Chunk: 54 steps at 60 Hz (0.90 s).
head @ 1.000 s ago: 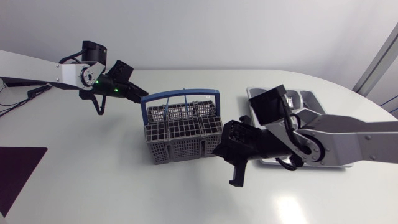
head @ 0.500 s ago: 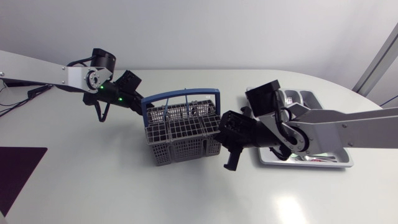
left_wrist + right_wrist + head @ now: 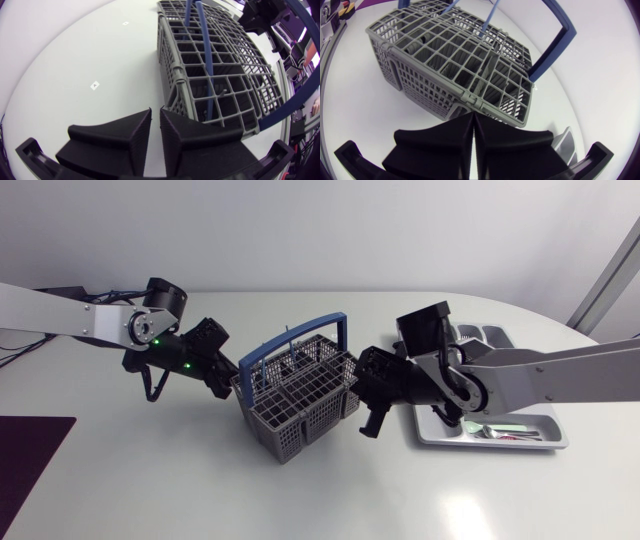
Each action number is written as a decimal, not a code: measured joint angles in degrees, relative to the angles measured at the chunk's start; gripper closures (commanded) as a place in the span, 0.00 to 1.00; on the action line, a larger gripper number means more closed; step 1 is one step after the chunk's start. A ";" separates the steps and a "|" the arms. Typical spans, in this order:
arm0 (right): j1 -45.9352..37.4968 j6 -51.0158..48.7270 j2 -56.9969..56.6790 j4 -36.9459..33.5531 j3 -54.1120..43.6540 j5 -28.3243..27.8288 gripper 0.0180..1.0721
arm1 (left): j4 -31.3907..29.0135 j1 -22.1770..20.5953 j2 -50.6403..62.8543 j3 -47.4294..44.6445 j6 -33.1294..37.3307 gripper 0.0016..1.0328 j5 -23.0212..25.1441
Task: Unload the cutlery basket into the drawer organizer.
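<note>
Looking down at the worktop point(image 3: 150, 470), I see the cutlery basket point(image 3: 300, 395) near its middle, turned askew, with one corner pointing toward the near edge. It is a grey plastic box of open grid walls, split inside into several compartments and partly covered by a hinged grid lid. A broad blue handle point(image 3: 554, 54) arches over it from side to side. I cannot tell what is in the compartments.

My left end effector point(image 3: 155, 112) sits low at the basket's left corner, its fingers drawn almost together with only a thin slit between them and nothing in it. My right end effector point(image 3: 473, 116) is at the basket's right wall, fingers pressed together, with the tips just at the grid.

To the right lies the drawer organizer point(image 3: 500, 444), a pale grey tray partly hidden under my right arm, with some cutlery point(image 3: 492, 431) in its near compartment.
</note>
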 measured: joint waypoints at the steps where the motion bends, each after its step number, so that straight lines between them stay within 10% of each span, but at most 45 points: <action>1: -0.04 0.07 0.17 0.07 0.13 0.00 0.95 | -0.02 -0.09 -0.31 -0.37 0.11 0.84 0.00; 42: 0.61 3.06 7.13 0.81 10.99 1.86 0.95 | -4.57 -18.47 -13.11 -11.78 -0.31 0.84 -0.13; 54: -1.75 3.04 0.85 -0.07 7.82 0.46 0.95 | -5.88 -11.06 -18.78 -11.02 -0.28 0.84 0.04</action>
